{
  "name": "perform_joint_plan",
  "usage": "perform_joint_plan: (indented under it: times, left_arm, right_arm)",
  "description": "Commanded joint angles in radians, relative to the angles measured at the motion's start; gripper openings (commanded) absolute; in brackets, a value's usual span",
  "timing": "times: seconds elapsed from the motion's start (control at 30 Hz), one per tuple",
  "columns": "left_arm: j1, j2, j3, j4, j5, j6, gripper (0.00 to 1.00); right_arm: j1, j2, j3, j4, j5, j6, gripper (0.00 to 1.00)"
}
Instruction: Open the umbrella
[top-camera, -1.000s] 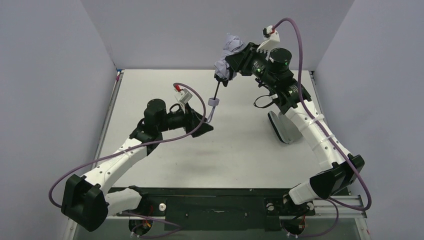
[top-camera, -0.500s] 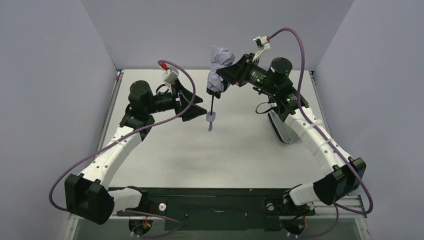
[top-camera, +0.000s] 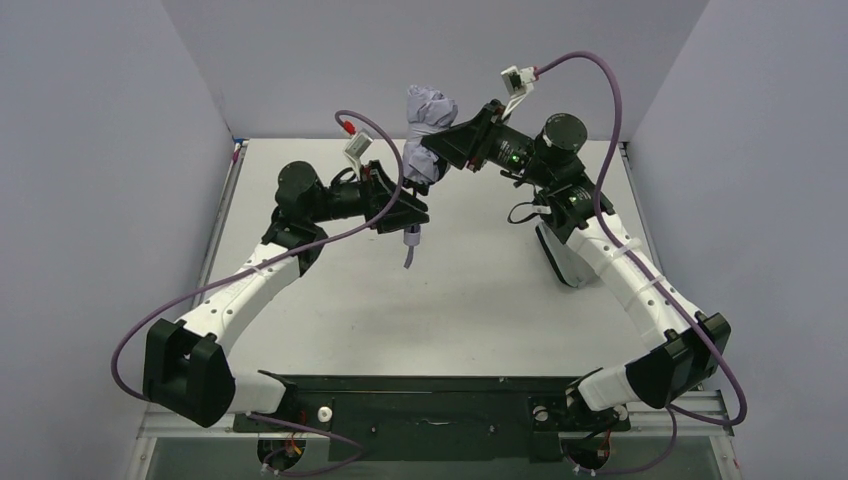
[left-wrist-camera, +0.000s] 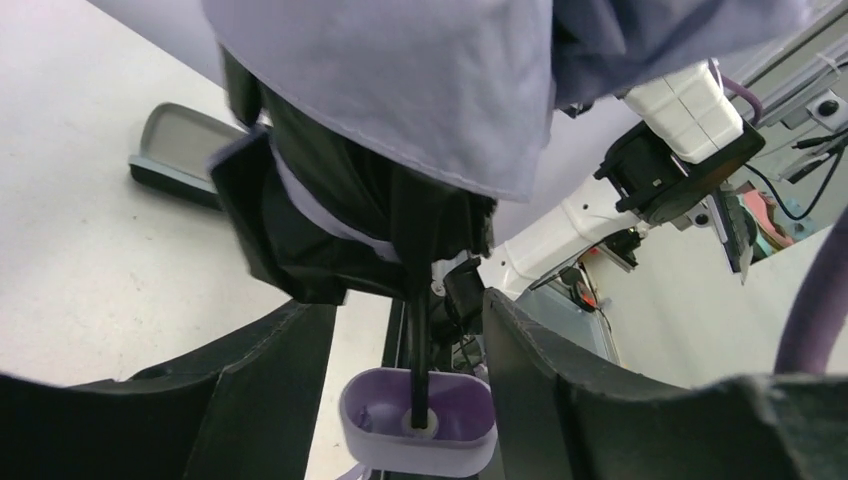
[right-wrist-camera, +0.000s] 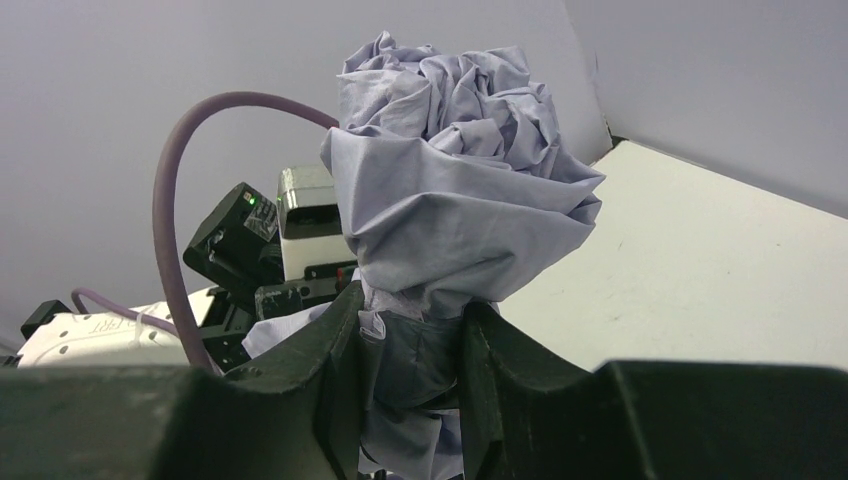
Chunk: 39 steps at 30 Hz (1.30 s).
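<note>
Umbrella (top-camera: 424, 135) | right tool (right-wrist-camera: 412, 322) clamps bunched canopy (right-wrist-camera: 455, 190) | left tool (left-wrist-camera: 408, 306) open, straddling shaft (left-wrist-camera: 417, 345) above handle (left-wrist-camera: 418, 425) | advice: close squarely, pull straight along shaft, avoid twisting

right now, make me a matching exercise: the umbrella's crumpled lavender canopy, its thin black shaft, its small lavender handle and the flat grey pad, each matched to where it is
Things
1. crumpled pale lavender fabric canopy
2. small pale lavender plastic handle
3. thin black metal shaft
4. flat grey pad with a black rim

Places
a. lying on the white table
b. clamped between the fingers of the right gripper
c. at the umbrella's lower end, between the fingers of the left gripper
d. running from the folded fabric down to the handle

Pairs: 1-b, 2-c, 3-d, 4-a
</note>
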Motion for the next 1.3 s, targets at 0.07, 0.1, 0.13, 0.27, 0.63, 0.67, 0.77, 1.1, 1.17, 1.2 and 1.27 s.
perform_joint_plan:
  times: [0.07,0.1,0.13,0.27,0.63,0.67,0.77,1.1,1.17,1.2,1.27]
  left_arm:
    - [-0.055,-0.024,-0.017,0.1,0.007,-0.063,0.45]
    - [-0.064,-0.028,-0.036,0.084,0.006,-0.049,0.42]
    - [-0.066,-0.038,-0.043,0.073,0.007,-0.039,0.41]
    - [-0.085,-0.07,-0.09,-0.014,0.0,0.033,0.37]
    - [-0.139,-0.144,-0.204,-0.107,-0.01,0.118,0.29]
    - [-0.142,-0.149,-0.21,-0.119,-0.009,0.123,0.28]
    - [-0.162,-0.177,-0.24,-0.152,-0.006,0.152,0.27]
    - [-0.191,-0.2,-0.302,-0.332,-0.027,0.34,0.23]
    - [-0.191,-0.196,-0.309,-0.349,-0.02,0.361,0.23]
    - [-0.191,-0.192,-0.311,-0.36,-0.018,0.371,0.23]
    - [-0.193,-0.188,-0.313,-0.389,-0.018,0.404,0.23]
  right_arm:
    - [-0.002,0.009,0.119,0.161,-0.01,0.005,0.0]
    - [-0.003,0.012,0.123,0.172,-0.006,0.017,0.0]
    - [-0.005,0.014,0.132,0.176,-0.004,0.031,0.0]
    - [-0.014,0.022,0.173,0.192,0.018,0.05,0.0]
    - [-0.076,0.062,0.301,0.178,0.041,-0.009,0.0]
    - [-0.079,0.064,0.31,0.178,0.038,-0.012,0.0]
    - [-0.096,0.072,0.329,0.179,0.037,-0.018,0.0]
    - [-0.126,0.08,0.388,0.192,0.114,-0.006,0.0]
    - [-0.128,0.084,0.404,0.189,0.134,-0.008,0.0]
    - [-0.131,0.086,0.416,0.188,0.15,-0.008,0.0]
    - [-0.136,0.093,0.436,0.184,0.18,-0.01,0.0]
